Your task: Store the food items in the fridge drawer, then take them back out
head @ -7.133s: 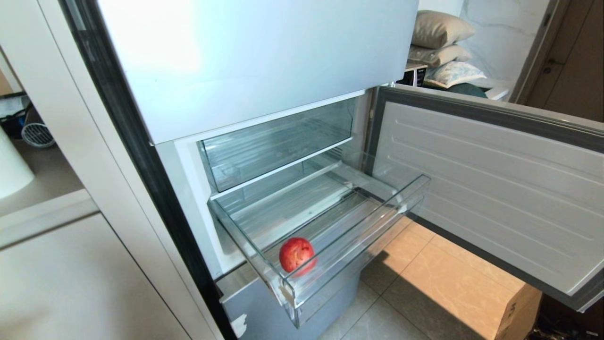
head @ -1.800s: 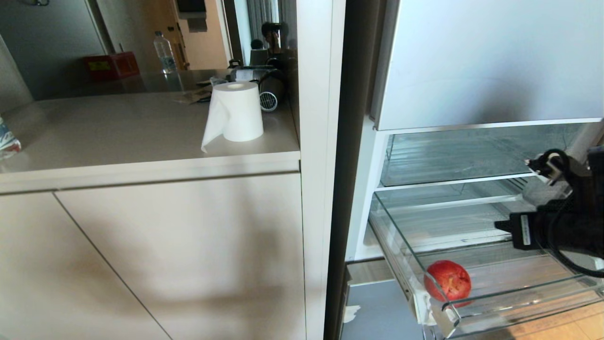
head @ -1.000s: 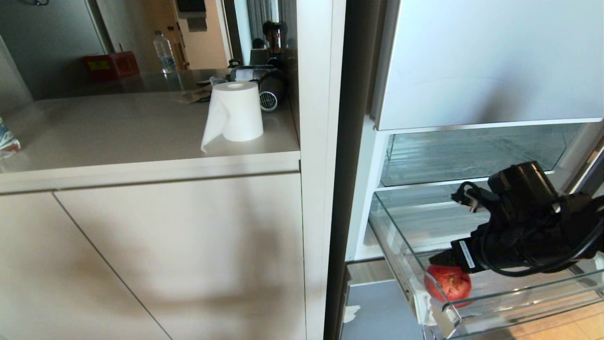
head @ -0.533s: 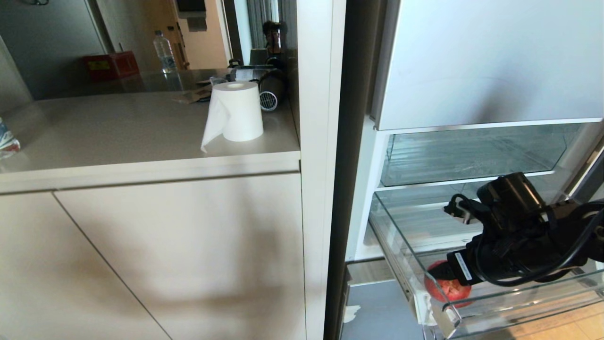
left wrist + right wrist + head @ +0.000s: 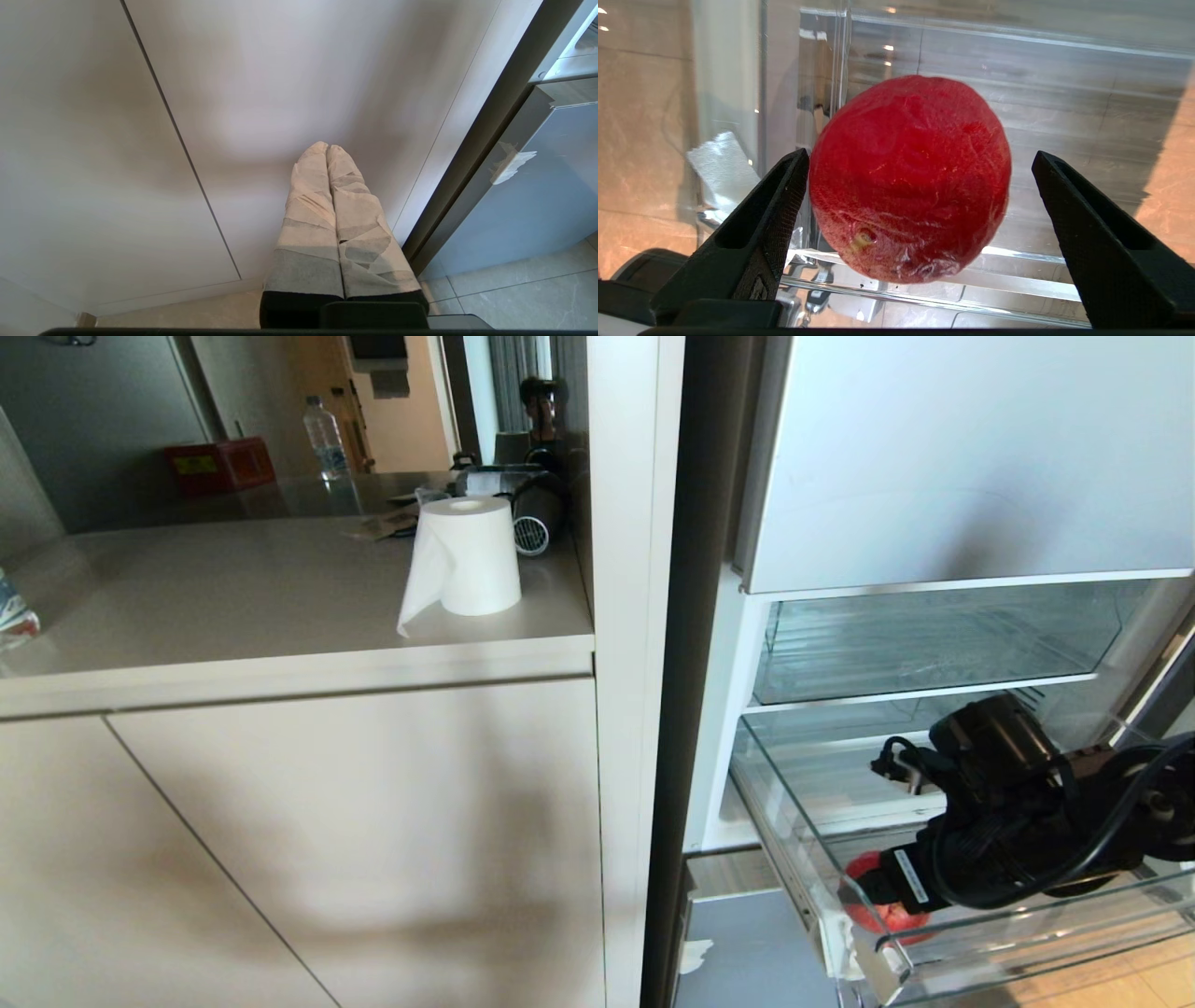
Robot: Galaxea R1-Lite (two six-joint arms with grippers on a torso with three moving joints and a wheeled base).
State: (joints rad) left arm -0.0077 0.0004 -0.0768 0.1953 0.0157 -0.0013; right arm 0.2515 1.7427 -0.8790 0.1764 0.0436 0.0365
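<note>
- right tool [image 5: 920, 196] is hanging wide apart around the red fruit [image 5: 909, 179] at the drawer's [image 5: 943, 947] front left corner.
- left tool [image 5: 328, 154] is resting pressed together beside the cabinet [image 5: 140, 116].

Home kitchen, open fridge [image 5: 934, 476], beige countertop [image 5: 233, 588], cabinets [image 5: 327, 840], paper towel roll [image 5: 464, 557]

The right gripper [image 5: 920, 186] points downward with its black fingers [image 5: 761, 224] spread wide, while the left gripper [image 5: 328, 149] hangs low, its taped fingers pressed together.
</note>
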